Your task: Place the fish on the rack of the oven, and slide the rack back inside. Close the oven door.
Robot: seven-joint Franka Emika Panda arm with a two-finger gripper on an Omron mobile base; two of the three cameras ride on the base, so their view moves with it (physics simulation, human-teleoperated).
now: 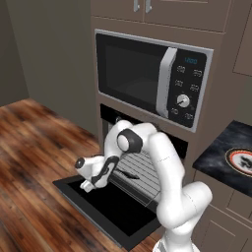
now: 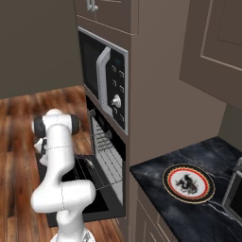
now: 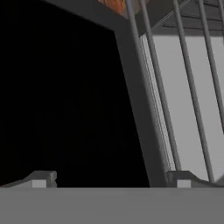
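we see the oven (image 1: 147, 147) built into the tall cabinet below the microwave (image 1: 152, 78), with the oven door (image 1: 103, 209) dropped flat and open over the wooden floor (image 1: 29, 147). the rack (image 1: 142, 172) is pulled partway out of the pale cavity, its silvery bars reaching forward above the open door. on those bars lies the fish (image 1: 129, 174), a small dark sliver near the front left part of the rack; from the right base view it appears as a dark streak (image 2: 90, 163) on the rack (image 2: 106, 165), just past the arm.

our arm bends down in front of the oven, and the gripper (image 1: 87, 185) hangs low at the left front corner of the rack, above the near part of the door. in the hand view the two fingertips (image 3: 41, 179) stand far apart at the bottom of the picture, as wide as they go, with nothing between them. one tip sits over the black glass of the door (image 3: 65, 109), the other over the wire bars of the rack (image 3: 175, 87), and the door's dark frame edge runs up between them. we cannot tell whether either tip touches the rack.

to the right, a dark marble counter (image 2: 189, 212) carries a round plate (image 2: 188, 183) with a red rim and a dark figure in its middle, well apart from the oven.
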